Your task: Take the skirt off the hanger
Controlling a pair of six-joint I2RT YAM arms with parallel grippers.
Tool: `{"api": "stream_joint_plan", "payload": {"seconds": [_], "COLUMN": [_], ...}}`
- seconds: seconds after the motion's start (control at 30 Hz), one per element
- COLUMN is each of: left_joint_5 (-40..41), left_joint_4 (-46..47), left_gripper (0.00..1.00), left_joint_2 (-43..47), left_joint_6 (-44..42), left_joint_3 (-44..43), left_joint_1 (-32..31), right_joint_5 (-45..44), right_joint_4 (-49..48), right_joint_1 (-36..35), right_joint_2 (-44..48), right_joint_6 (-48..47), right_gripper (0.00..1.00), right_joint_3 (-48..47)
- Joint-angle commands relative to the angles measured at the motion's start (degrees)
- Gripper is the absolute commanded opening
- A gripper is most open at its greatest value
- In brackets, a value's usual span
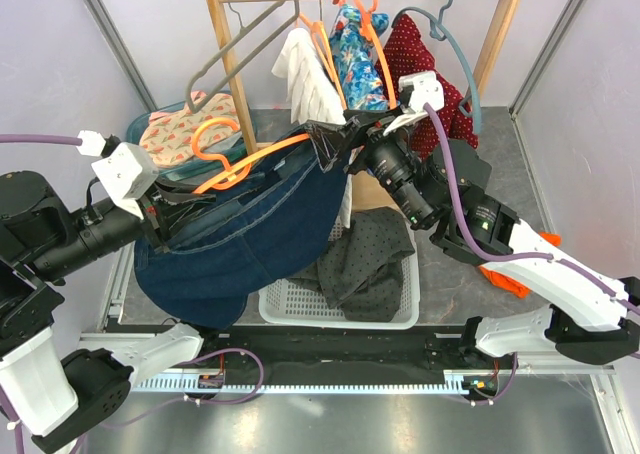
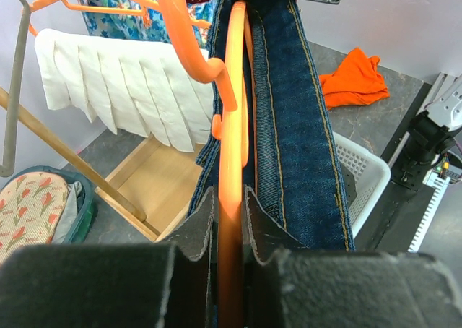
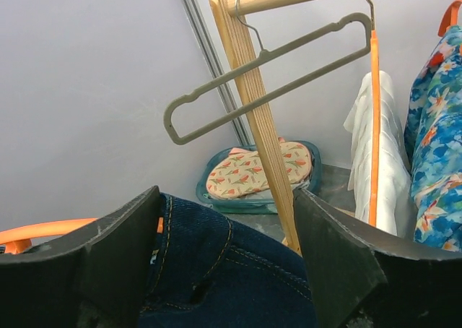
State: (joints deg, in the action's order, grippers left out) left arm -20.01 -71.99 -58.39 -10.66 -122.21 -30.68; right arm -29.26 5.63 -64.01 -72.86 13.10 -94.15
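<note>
Reaches in from the left with the left claw (image 2: pixel 229 219) pinched tight on the bar of the hanger (image 1: pixel 262 155). Comes over from the right with the right claw (image 3: pixel 227 212) closing on a thick fold at the waistband of the skirt (image 1: pixel 250 234). Counted: two arms, one skirt, one held hanger, plus two other orange hangers (image 1: pixel 320 42) (image 1: pixel 380 49) beyond the right claw. Stretched lengthwise from claw to claw, hook nearer the left claw, hem drooping below both.

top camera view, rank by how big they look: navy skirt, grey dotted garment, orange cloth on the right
1. navy skirt, by far the largest
2. grey dotted garment
3. orange cloth, smallest, though the right arm hides part of it, so its full extent is unclear
</note>
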Motion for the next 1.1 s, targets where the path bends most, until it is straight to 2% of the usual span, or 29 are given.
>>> {"api": "stream_joint_plan", "payload": {"seconds": [0.0,0.3,0.4,0.5,0.53,0.63,0.77,0.87,1.07], "left_joint_5": [-1.70,-1.08,-0.82,-0.73,-0.56,-0.47,-0.38,-0.38,-4.51], "left_joint_4": [5.45,5.72,5.98,6.24,6.33,6.51,7.03,7.47,8.35], "left_gripper": [0.02,0.02,0.02,0.02,0.02,0.02,0.02,0.02,0.02], "left_joint_2": [0.38,0.30,0.30,0.12,0.03,0.12,0.38,0.56,-0.76], "left_joint_6": [-0.77,-0.95,-1.12,-1.38,-1.39,-1.30,-1.82,-1.91,-0.86], "left_joint_3": [-1.36,-0.92,-0.48,-0.22,-0.13,0.48,2.41,5.31,11.29], "left_joint_1": [-0.17,-0.17,-0.26,-0.17,-0.17,-0.17,-0.17,-0.26,-0.17], "right_joint_5": [1.22,6.66,7.98,7.90,7.90,7.11,6.14,6.49,16.14], "right_joint_4": [0.79,4.65,6.49,7.29,7.38,7.47,8.26,9.40,12.04], "right_joint_1": [1.08,2.57,2.57,2.57,2.49,2.57,2.66,2.57,2.57], "right_joint_2": [0.00,-3.42,-5.10,-5.71,-5.54,-4.84,-4.22,-4.92,-10.54], "right_joint_6": [1.92,3.86,4.39,4.82,4.83,4.65,3.51,2.63,5.35], "right_gripper": [0.79,0.71,0.64,0.47,0.37,0.23,0.15,0.14,0.14], "right_joint_3": [0.54,-3.93,-5.25,-5.43,-5.26,-5.34,-7.10,-10.61,-21.77]}}
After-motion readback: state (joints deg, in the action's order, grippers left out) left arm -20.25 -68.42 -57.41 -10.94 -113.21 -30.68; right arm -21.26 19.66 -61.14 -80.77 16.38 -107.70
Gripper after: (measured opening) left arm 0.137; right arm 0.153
